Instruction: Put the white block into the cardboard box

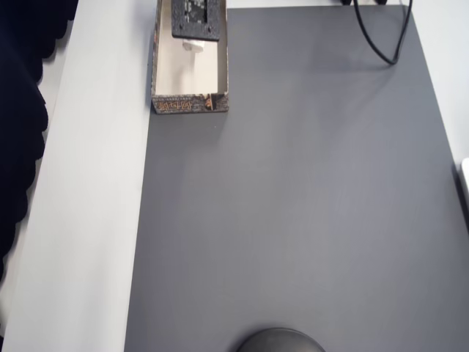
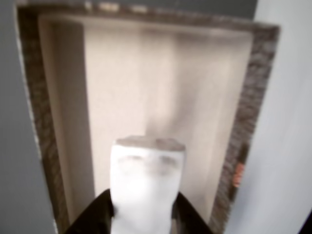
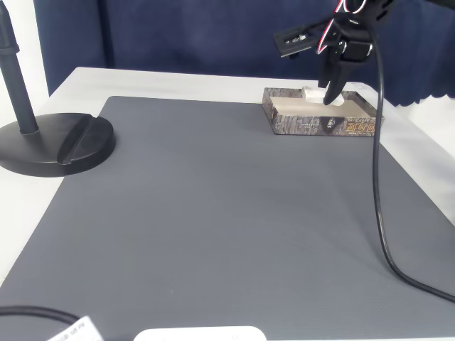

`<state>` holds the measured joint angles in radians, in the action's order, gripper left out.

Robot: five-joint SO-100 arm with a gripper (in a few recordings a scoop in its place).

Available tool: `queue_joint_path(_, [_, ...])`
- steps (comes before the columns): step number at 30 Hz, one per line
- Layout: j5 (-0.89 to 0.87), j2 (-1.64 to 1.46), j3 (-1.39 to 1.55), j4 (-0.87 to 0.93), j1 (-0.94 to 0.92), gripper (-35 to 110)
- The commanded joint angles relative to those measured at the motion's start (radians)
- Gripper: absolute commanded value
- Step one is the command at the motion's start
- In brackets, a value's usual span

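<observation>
- The grey mat (image 3: 213,213) carried the cardboard box (image 3: 323,122) at its far edge.
- The gripper (image 3: 328,96) hung over the box.
- Wrist view: fingers clamped on the white block (image 2: 146,187) above the box's cream floor; overhead view barely caught it.

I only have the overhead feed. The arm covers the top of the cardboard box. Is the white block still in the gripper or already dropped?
Observer: In the gripper. The wrist view shows the white block clamped between the two dark fingers.
Operator: Is it over the box?
Observer: Yes. In the wrist view the cardboard box lies right beneath the block, cream floor on all sides of it.
Operator: Anything in the box already?
Observer: No, the wrist view shows only bare floor there.
Operator: Is the block touching the floor?
Observer: Cannot tell. In the fixed view the block sits about level with the rim of the box.
</observation>
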<state>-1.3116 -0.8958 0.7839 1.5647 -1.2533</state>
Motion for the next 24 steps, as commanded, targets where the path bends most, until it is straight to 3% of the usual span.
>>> queue_joint_path(1, [-0.034,0.008,-0.100,0.017,-0.025,-2])
queue_joint_path(24, [-0.087,0.169,-0.249,0.023,-0.025,-2])
